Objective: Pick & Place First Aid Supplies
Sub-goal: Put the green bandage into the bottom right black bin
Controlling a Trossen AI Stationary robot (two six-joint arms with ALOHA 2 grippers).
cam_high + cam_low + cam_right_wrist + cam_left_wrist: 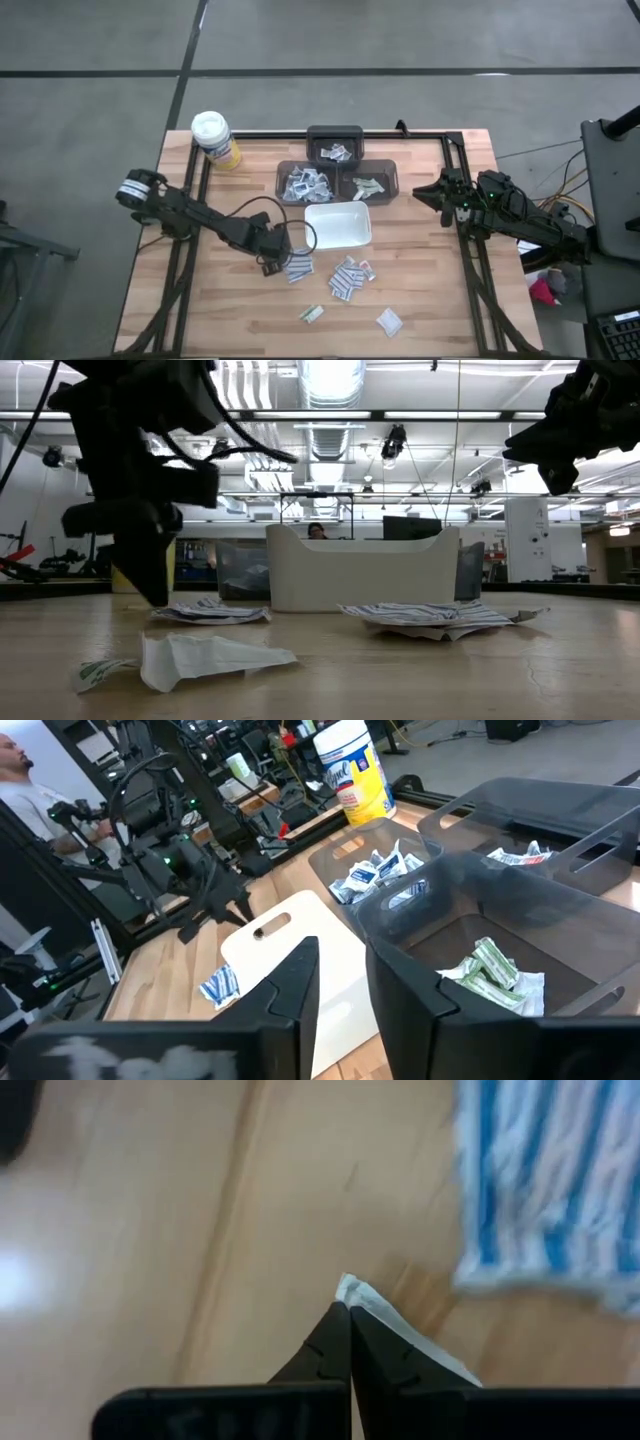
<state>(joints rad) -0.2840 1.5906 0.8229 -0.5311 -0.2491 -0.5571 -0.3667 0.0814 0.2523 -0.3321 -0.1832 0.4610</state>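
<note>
1. Two dark fingers (pixel 335 1350) of the left gripper (pixel 276 262) are pressed together, tip to tip, with the white corner of a packet (pixel 400 1330) caught at the tips, right down on the wooden worktop (pixel 430 310).
2. Just beside that gripper lies a blue-and-white striped packet (pixel 299 267), flat on the worktop; in the left wrist view it shows as a blurred striped patch (pixel 545 1190) close past the fingers.
3. A little farther along sits a loose cluster of striped packets (pixel 349 277), and nearer the front edge of the worktop a greenish packet (pixel 312 314) and a white packet (pixel 389 320) lie apart from each other.
4. Just to the right of the left gripper stands the white tray (pixel 338 226); in the low view it rises behind the scattered packets.
5. Behind the tray are three dark bins: one holding blue-and-white packets (pixel 304 182), one holding greenish packets (pixel 369 186), and a third bin (pixel 334 147) farther back with a few packets in it.
6. At the back left corner stands a yellow canister (pixel 216 139) with a white lid.
7. Over at the right edge of the worktop the right gripper (pixel 436 193) hangs in the air beside the bins, its fingers (pixel 290 985) parted with a gap between them and nothing in it.
</note>
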